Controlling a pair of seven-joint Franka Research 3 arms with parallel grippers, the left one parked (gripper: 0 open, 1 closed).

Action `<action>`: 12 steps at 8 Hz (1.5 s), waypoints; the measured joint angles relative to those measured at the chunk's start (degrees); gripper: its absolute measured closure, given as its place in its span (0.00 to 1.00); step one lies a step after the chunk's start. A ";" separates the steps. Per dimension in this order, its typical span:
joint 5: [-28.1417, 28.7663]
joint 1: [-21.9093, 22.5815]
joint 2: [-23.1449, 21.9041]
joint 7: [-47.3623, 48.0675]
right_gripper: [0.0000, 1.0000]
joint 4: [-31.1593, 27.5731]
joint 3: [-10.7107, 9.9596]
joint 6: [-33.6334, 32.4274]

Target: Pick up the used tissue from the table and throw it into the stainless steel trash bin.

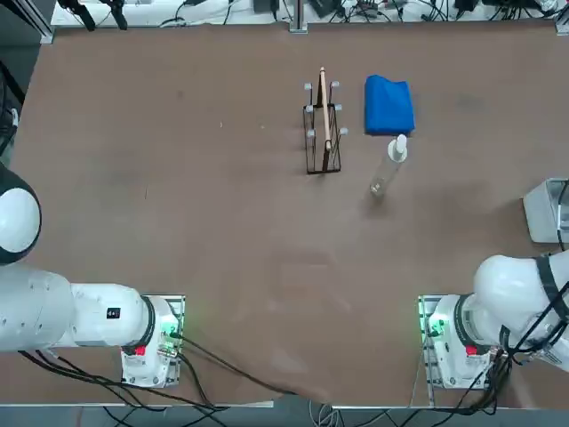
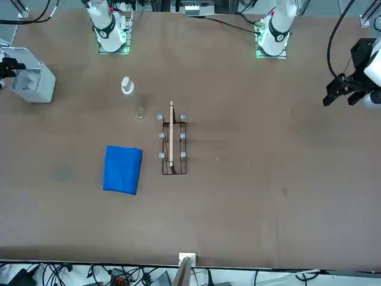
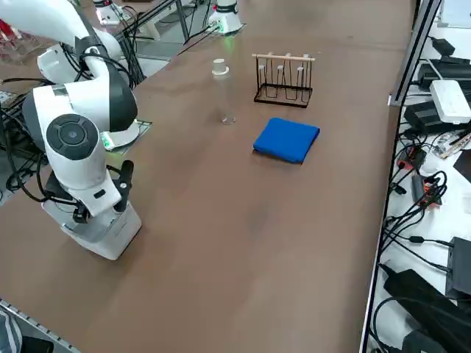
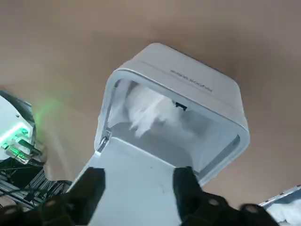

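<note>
The stainless steel trash bin (image 4: 197, 82) stands at the right edge of the table (image 1: 222, 231), also seen as a light grey box (image 1: 544, 210) (image 2: 34, 84) (image 3: 109, 231). In the right wrist view the used tissue (image 4: 148, 110), a blurred white wad, is inside the bin's open mouth, free of the fingers. My right gripper (image 4: 138, 186) hangs just above the bin's rim, open, with nothing between its dark fingers (image 4: 89, 188). The gripper's black body (image 2: 8, 65) shows over the bin in the front view.
A black wire rack (image 1: 322, 124), a folded blue cloth (image 1: 388, 105) and a clear white-capped bottle (image 1: 391, 160) sit together far across the table. The right arm's base (image 1: 453, 334) is near the bin. Cables run along the table's edges.
</note>
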 joint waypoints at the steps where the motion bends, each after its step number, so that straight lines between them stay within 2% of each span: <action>1: 0.00 0.05 -0.07 0.00 0.00 0.08 0.21 0.01; 2: 0.01 0.13 -0.39 0.00 0.00 0.38 0.85 0.02; 4: 2.60 0.39 -2.07 0.00 0.00 3.18 4.94 0.15; 7: 12.24 1.97 -3.91 0.45 0.00 11.19 12.27 0.13; 9: 18.39 3.23 -4.82 1.48 0.00 16.40 15.02 0.14; 12: 19.56 8.22 -6.46 16.36 0.00 21.34 19.58 -0.56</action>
